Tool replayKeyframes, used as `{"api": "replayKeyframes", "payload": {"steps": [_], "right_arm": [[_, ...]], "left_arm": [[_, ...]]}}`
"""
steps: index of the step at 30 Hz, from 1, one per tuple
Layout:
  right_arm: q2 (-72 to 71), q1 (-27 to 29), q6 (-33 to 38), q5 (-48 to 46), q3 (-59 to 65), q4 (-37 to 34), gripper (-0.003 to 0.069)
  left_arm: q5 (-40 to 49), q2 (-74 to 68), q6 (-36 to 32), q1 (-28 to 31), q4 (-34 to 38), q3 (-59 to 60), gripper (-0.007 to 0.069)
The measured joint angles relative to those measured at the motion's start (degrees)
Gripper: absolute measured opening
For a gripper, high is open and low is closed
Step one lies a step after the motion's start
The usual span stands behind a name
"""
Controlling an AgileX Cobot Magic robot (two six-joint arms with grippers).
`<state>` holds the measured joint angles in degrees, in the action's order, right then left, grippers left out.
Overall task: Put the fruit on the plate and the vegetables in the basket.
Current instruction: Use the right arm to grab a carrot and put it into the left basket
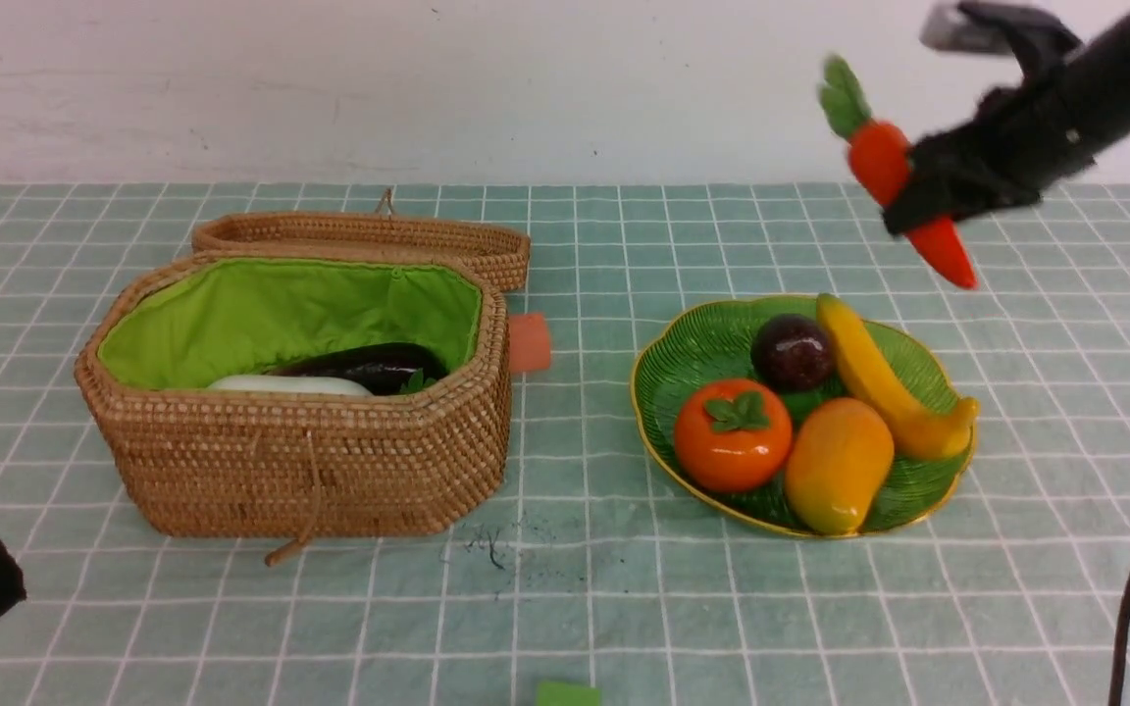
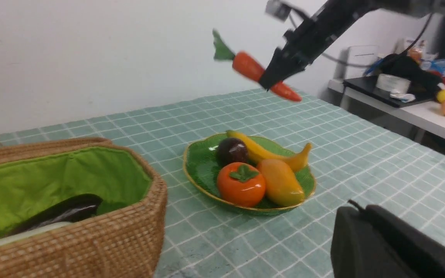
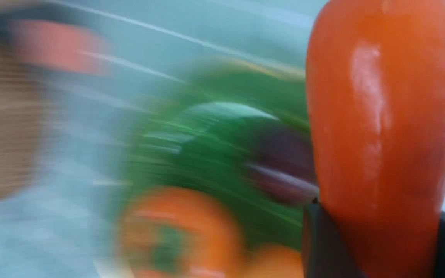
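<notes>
Holding one carrot (image 1: pixel 881 162) in right jaws, left shut; four fruits plated, two vegetables basketed.

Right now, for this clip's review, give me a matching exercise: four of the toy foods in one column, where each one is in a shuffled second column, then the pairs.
Things:
1. carrot
2. eggplant
3. persimmon
4. radish

Places:
A. on the plate, beside the mango
B. in the air, held in the right gripper
C. in the basket, the white one
D. in the basket, the dark purple one

Pairs: 1-B, 2-D, 3-A, 4-C
</notes>
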<state>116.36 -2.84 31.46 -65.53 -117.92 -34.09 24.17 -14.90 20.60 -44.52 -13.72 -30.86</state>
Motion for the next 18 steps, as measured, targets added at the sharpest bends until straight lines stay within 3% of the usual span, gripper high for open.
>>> {"api": "replayKeyframes", "payload": {"steps": [5,8,11,18], "right_arm": [[-5.29,-15.16,12.82,2.63,-0.11,-12.28,0.0278],[-3.64,-25.06,15.81,10.56,-0.11,-13.48,0.0278],[-1.07,-29.95,16.63,16.94,-0.11,-12.87,0.0278],[7.82,-35.69,17.84,30.04,0.00,-9.68,0.0302]], "left_arm": [[5.28,0.00,18.67,0.00,-18.64,0.00,0.0007],[8.78,0.00,32.74,0.00,-29.08,0.00,0.0007],[9.84,0.00,38.36,0.00,-33.01,0.00,0.0007],[9.96,0.00,41.81,0.00,-35.05,0.00,0.0008]]}}
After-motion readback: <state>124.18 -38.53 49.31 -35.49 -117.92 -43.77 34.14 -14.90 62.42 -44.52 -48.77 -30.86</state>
